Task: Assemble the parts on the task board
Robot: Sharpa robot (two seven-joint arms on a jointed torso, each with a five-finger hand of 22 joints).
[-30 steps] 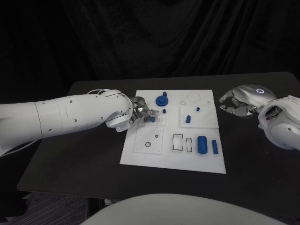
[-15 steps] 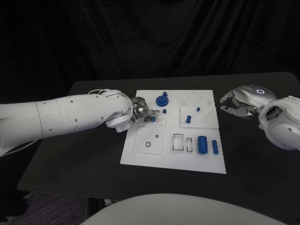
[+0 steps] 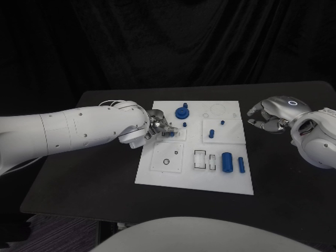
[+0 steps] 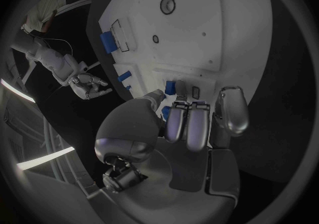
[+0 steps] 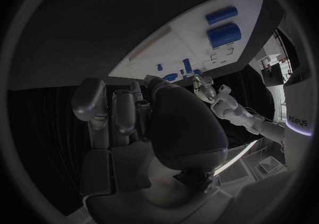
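- The white rectangular task board (image 3: 213, 181) lies mid-worktop, its long axis running away from the robot.
- A small blue part (image 4: 170, 87) stands at the left hand's (image 3: 157, 127) fingertips over the board's left edge; whether they grip it, I cannot tell.
- The right hand (image 3: 268, 116) hovers beside the board's far right corner, fingers curled, holding nothing.

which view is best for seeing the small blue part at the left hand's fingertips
The left wrist view: the small blue part sits right at the left hand fingertips, on the task board. The head view shows only a speck of it beside that hand. The right wrist view shows it too small to tell.
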